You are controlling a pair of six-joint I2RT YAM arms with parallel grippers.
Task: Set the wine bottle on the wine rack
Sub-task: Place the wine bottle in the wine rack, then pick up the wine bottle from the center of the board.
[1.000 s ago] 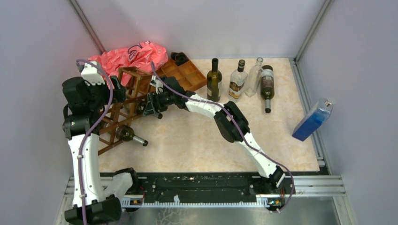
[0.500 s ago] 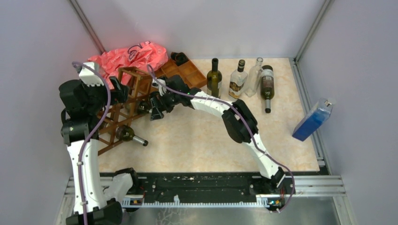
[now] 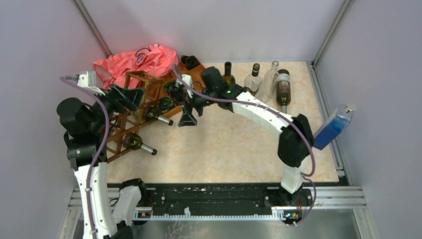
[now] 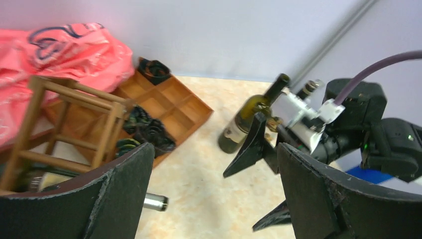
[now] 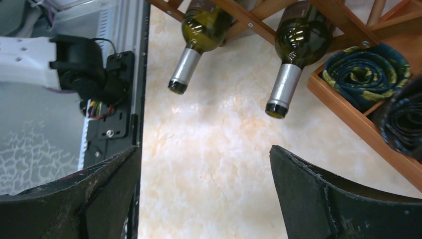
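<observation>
My right claw (image 3: 181,103) has just let go and pulled back to the right. A second ago it was closed on the wine bottle (image 3: 158,115) at the wine rack (image 3: 141,74); now its jaws stand wide apart over bare surface (image 3: 224,144), holding nothing. The bottle lies in an upper cell of the rack on the left, its neck pointing out to the right and nothing touching it. I judge this placement done. My left claw (image 3: 127,95) has lifted off the rack as well and hangs above it, open and empty.

I count two bottles in the rack: the one I have just released and a second bottle (image 3: 135,143) in a lower, nearer cell.

Four more wait along the far edge:
- a dark bottle (image 3: 228,69), partly hidden behind my right arm
- a labelled bottle (image 3: 253,84)
- a clear bottle (image 3: 271,79)
- a bottle (image 3: 283,89) that lies flat

There is also one rack, one wooden tray (image 4: 171,99) just beyond it, one pink bag (image 3: 134,62) in the far left corner, and one blue container (image 3: 331,127) leaning at the right wall.
</observation>
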